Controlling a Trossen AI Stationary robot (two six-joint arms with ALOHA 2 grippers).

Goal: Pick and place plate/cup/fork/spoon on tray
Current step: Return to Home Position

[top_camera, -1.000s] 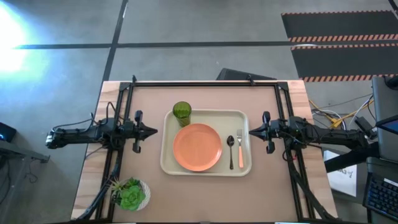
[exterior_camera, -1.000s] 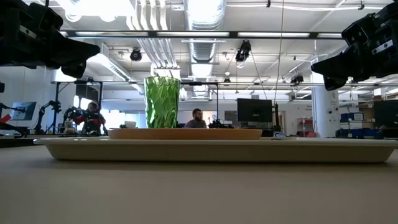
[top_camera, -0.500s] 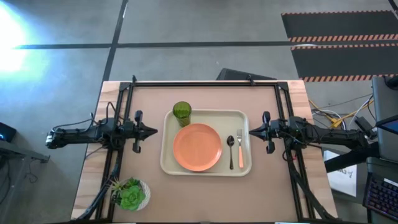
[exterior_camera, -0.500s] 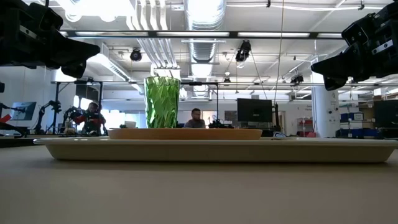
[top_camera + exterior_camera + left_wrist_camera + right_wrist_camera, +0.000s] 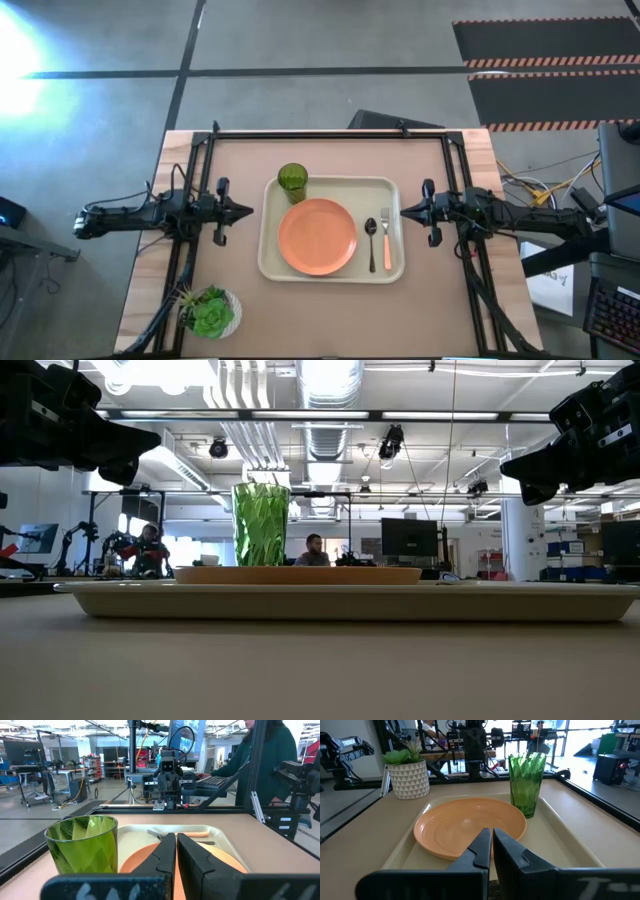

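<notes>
smooth round plate point(image 5: 317, 236), ribbed cup point(image 5: 292, 181)

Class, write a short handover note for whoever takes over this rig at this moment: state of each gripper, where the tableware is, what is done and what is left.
Left gripper: shut, empty, hovering left of the tray.
Right gripper: shut, empty, hovering right of the tray.
Large cream rectangular tray: centre of the table.
Round orange plate: flat in the tray's middle.
Translucent green cup: upright in the tray's far left corner.
Dark metal spoon and pink-handled fork: side by side on the tray, right of the plate.
Done: all four items are on the tray.
Left: apparently nothing to place.
</notes>
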